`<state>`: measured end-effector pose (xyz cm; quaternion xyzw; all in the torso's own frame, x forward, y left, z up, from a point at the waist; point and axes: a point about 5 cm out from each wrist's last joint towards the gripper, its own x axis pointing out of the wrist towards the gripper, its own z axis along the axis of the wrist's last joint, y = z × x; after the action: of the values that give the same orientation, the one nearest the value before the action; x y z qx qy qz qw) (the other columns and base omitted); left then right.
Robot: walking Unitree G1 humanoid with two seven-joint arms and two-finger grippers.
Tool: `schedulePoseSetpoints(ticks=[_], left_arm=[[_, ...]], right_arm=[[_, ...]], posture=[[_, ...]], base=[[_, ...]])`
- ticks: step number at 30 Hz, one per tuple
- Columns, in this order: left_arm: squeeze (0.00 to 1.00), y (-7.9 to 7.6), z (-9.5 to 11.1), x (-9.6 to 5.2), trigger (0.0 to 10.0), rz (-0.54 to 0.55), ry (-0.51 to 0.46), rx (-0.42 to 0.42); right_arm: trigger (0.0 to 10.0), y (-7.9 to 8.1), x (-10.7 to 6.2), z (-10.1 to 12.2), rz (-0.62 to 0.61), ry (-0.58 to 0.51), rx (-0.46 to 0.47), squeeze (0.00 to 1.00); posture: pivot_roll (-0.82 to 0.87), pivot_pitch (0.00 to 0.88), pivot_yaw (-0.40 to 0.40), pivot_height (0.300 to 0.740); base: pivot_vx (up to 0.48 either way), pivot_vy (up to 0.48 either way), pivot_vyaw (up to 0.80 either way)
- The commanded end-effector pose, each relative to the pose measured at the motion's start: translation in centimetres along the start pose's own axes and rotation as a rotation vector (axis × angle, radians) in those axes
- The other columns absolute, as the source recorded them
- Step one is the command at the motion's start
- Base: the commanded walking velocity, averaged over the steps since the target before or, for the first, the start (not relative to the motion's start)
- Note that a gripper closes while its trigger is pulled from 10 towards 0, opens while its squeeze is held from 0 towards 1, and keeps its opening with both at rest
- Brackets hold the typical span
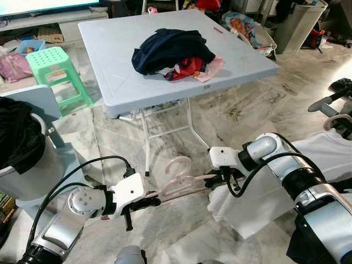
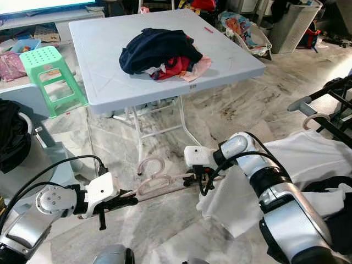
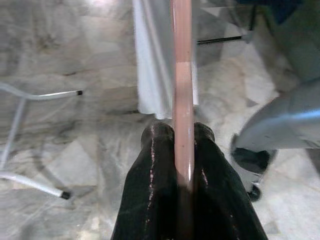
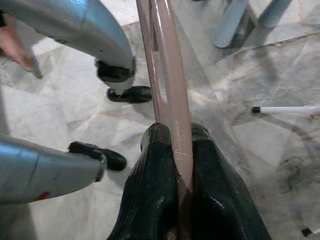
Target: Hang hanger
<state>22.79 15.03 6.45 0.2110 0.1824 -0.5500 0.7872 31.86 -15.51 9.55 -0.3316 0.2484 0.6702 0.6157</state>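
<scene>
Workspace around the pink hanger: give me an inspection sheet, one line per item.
Surface: marbled stone floor.
Job's things: pale pink plastic hanger held level above the floor; white cloth hangs beside its right end.
Clutter: heap of dark and red clothes on grey folding table.
Grippers: left tool and right tool each shut on a hanger end.
Cables: black cable loops over the left arm.
Surroundings: green plastic stool, grey laundry bin.

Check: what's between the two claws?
The pink hanger spans the gap, left claw shut on one end, right claw on the other. Beneath it, marble floor. Shows in both eye views.
</scene>
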Motion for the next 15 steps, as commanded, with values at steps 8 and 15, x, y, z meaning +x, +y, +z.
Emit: schedulePoseSetpoints(ticks=[8, 15], left_arm=[[0.0, 3.1, 0.5, -0.3, 10.0, 0.209, -0.008, 0.137], [0.0, 3.7, 0.1, -0.2, 10.0, 0.259, -0.007, 0.144]], right_arm=[[0.0, -3.7, -1.5, 1.9, -0.377, -0.058, -0.011, 0.0], [0.0, -4.2, -1.4, 2.6, -0.417, -0.083, -0.026, 0.0]], posture=[[0.04, 0.0, -0.086, 0.74], [0.04, 0.0, -0.089, 0.74]], base=[[0.0, 0.0, 0.0], [0.0, 0.0, 0.0]])
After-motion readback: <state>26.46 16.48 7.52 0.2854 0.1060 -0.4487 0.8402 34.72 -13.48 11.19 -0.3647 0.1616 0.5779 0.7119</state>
